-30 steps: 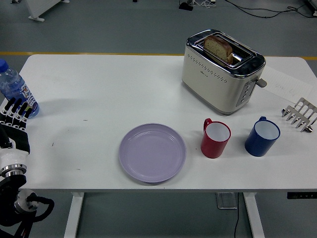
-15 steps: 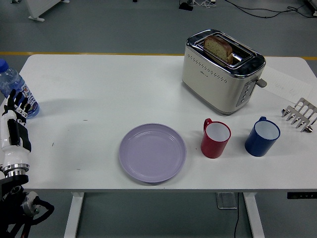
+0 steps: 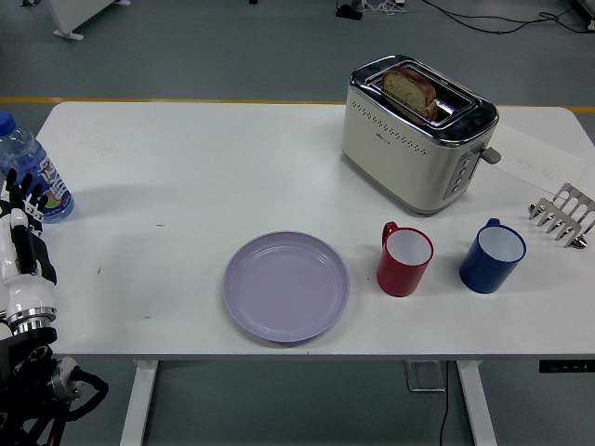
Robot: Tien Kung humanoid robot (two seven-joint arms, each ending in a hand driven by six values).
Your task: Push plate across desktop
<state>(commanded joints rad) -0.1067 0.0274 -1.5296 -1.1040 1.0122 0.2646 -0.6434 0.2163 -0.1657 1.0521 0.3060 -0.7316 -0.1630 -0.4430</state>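
Note:
A lilac plate (image 3: 286,285) lies flat near the table's front edge, a little left of the middle. My left hand (image 3: 20,200) is at the far left edge of the picture, over the table's left end, well to the left of the plate. Its black fingers (image 3: 26,186) point up and away, spread, and hold nothing. They stand just in front of a water bottle (image 3: 28,167). The right arm does not show.
A red mug (image 3: 404,259) stands just right of the plate, a blue mug (image 3: 492,255) beyond it. A cream toaster (image 3: 416,133) with bread in it sits at the back right. A metal toast rack (image 3: 561,216) is at the right edge.
My left hand has shifted slightly left and its forearm has risen more upright beside the bottle. The plate and mugs have not moved.

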